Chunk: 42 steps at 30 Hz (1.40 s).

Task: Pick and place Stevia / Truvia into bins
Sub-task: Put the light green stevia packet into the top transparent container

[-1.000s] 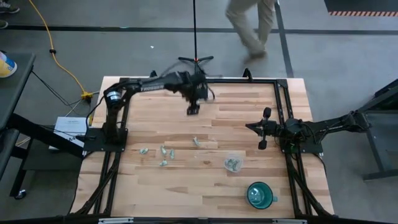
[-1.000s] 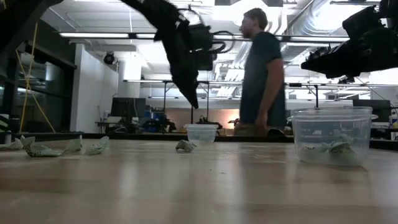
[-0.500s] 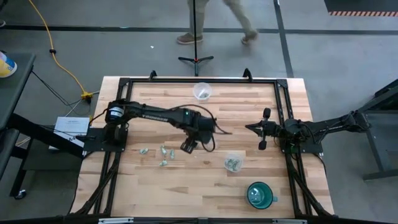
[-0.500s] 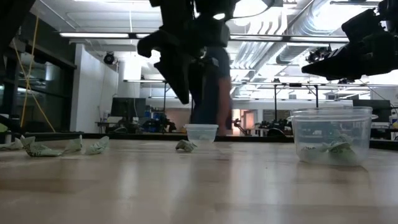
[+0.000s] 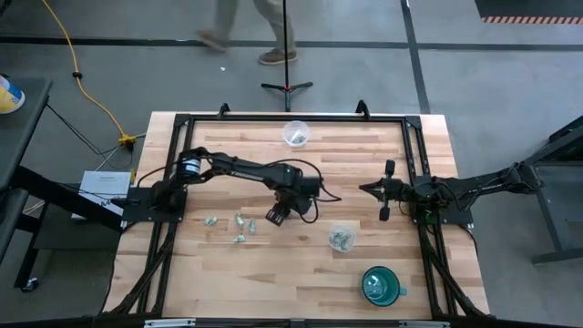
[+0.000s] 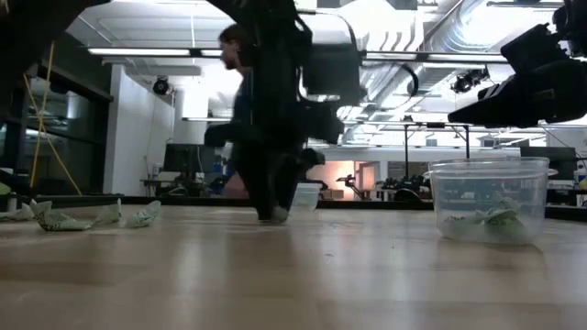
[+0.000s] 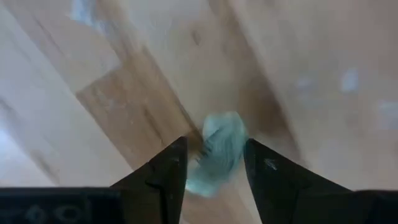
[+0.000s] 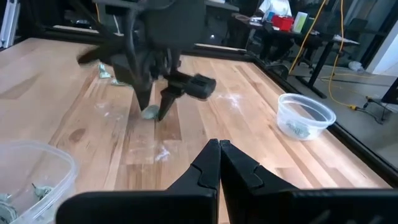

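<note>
My left gripper (image 5: 276,215) is down at the table's middle, open, fingers pointing down. One green-and-white Stevia packet (image 7: 219,149) lies flat on the wood between its two fingers, also seen as the packet (image 8: 150,112) in the right wrist view. Whether the fingers touch it does not show. Several more packets (image 5: 239,221) lie to the left. A clear cup (image 5: 342,239) holding packets stands right of the gripper. A second clear cup (image 5: 296,133) with packets stands near the far edge. My right gripper (image 5: 366,188) waits shut, above the table's right side.
A teal mug (image 5: 381,285) stands near the near right corner. A black frame (image 5: 414,155) runs around the table. A person (image 5: 241,23) walks on the floor beyond the far edge. Bare wood lies between the loose packets and the near cup.
My left gripper has swung from near the far cup toward the near edge and come down at the table's middle, its fingers now on either side of the single packet. The person beyond the table has walked toward the left.
</note>
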Each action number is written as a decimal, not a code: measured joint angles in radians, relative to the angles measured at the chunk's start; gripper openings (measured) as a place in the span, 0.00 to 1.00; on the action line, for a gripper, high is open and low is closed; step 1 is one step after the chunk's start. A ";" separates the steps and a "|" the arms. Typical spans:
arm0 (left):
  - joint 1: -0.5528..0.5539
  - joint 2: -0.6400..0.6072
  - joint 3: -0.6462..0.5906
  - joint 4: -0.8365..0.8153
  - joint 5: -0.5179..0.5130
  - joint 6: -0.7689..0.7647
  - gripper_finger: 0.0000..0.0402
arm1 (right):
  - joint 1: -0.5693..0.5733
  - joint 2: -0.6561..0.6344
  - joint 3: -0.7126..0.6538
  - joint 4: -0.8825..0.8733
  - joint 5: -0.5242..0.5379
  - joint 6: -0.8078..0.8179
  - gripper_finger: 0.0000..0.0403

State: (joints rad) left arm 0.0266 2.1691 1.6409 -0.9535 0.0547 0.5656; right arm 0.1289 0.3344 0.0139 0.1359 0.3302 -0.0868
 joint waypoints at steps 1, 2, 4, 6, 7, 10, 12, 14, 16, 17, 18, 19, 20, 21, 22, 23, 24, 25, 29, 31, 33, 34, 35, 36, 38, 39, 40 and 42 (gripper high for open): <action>0.001 0.008 0.003 0.005 -0.007 0.006 0.47 | 0.000 0.000 0.000 0.001 0.000 0.000 0.00; -0.001 0.015 0.004 0.008 -0.016 0.010 0.46 | 0.000 0.000 0.000 0.001 0.000 0.000 0.00; -0.001 0.026 0.005 0.012 -0.030 0.018 0.45 | 0.000 0.000 0.000 0.001 0.000 0.000 0.00; -0.001 0.031 0.005 0.012 -0.035 0.036 0.42 | 0.000 0.000 0.000 0.002 0.002 0.000 0.00; 0.000 0.032 0.005 0.012 -0.034 0.048 0.39 | 0.000 0.000 0.000 0.002 0.004 0.000 0.00; 0.005 0.023 0.004 0.012 -0.027 0.085 0.28 | 0.000 0.000 0.000 0.002 0.010 0.000 0.00; 0.018 0.016 0.009 0.007 -0.015 0.079 0.16 | 0.000 0.000 0.000 0.002 0.010 0.000 0.00; 0.042 0.015 0.028 -0.017 -0.010 0.054 0.06 | 0.000 0.000 0.000 0.002 0.011 0.000 0.00; 0.089 0.012 0.054 -0.041 -0.040 0.033 0.06 | 0.000 0.000 0.000 0.002 0.011 0.000 0.00; 0.119 0.005 0.069 -0.039 -0.067 0.032 0.08 | 0.000 0.000 0.000 0.002 0.011 0.000 0.00; 0.151 -0.003 0.086 -0.029 -0.095 0.032 0.10 | 0.000 0.000 0.000 0.003 0.011 -0.003 0.00; 0.185 -0.012 0.104 -0.014 -0.113 0.034 0.11 | 0.000 0.000 0.000 0.003 0.011 -0.004 0.00; 0.218 -0.018 0.120 -0.004 -0.117 0.039 0.12 | 0.000 0.000 0.000 0.003 0.011 -0.004 0.00; 0.249 -0.020 0.136 0.005 -0.116 0.047 0.11 | 0.000 0.000 0.000 0.003 0.012 -0.004 0.00; 0.277 -0.020 0.153 0.022 -0.108 0.058 0.09 | 0.000 0.000 0.000 0.002 0.011 -0.001 0.00; 0.306 -0.019 0.172 0.039 -0.094 0.064 0.07 | 0.000 0.000 0.000 0.001 0.011 0.000 0.00; 0.334 -0.019 0.192 0.043 -0.081 0.067 0.05 | 0.000 0.000 0.000 0.000 0.011 0.000 0.00; 0.360 -0.019 0.213 0.044 -0.064 0.070 0.06 | 0.000 0.000 0.000 -0.002 0.012 0.004 0.00; 0.448 -0.022 0.234 0.096 -0.035 0.075 0.09 | 0.000 0.000 0.000 -0.005 0.011 0.008 0.00; 0.479 -0.020 0.233 0.094 -0.024 0.074 0.15 | 0.000 0.000 0.000 -0.005 0.012 0.008 0.00; 0.498 -0.020 0.231 0.104 -0.014 0.046 0.22 | 0.000 0.000 0.000 -0.005 0.012 0.000 0.00; 0.507 -0.020 0.228 0.115 -0.016 0.037 0.25 | 0.000 0.000 0.000 -0.005 0.012 -0.003 0.00; 0.513 -0.015 0.227 0.127 -0.019 0.032 0.28 | 0.000 0.000 0.000 -0.005 0.014 -0.004 0.00; 0.520 -0.012 0.227 0.137 -0.024 0.031 0.32 | 0.000 0.000 0.000 -0.005 0.021 -0.004 0.00; 0.527 -0.010 0.225 0.138 -0.031 0.027 0.39 | 0.000 0.000 0.000 -0.004 0.040 -0.005 0.00; 0.528 -0.011 0.226 0.135 -0.038 0.017 0.43 | 0.000 0.000 0.000 -0.005 0.052 -0.005 0.00; 0.526 -0.016 0.231 0.109 -0.041 0.004 0.46 | 0.000 0.000 0.000 -0.005 0.062 -0.007 0.00; 0.508 -0.031 0.248 -0.021 -0.037 -0.030 0.52 | 0.000 0.000 0.000 -0.005 0.084 -0.008 0.00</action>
State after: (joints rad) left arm 0.5349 2.1377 1.8885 -0.9746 0.0178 0.5351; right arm 0.1287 0.3340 0.0139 0.1310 0.4142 -0.0948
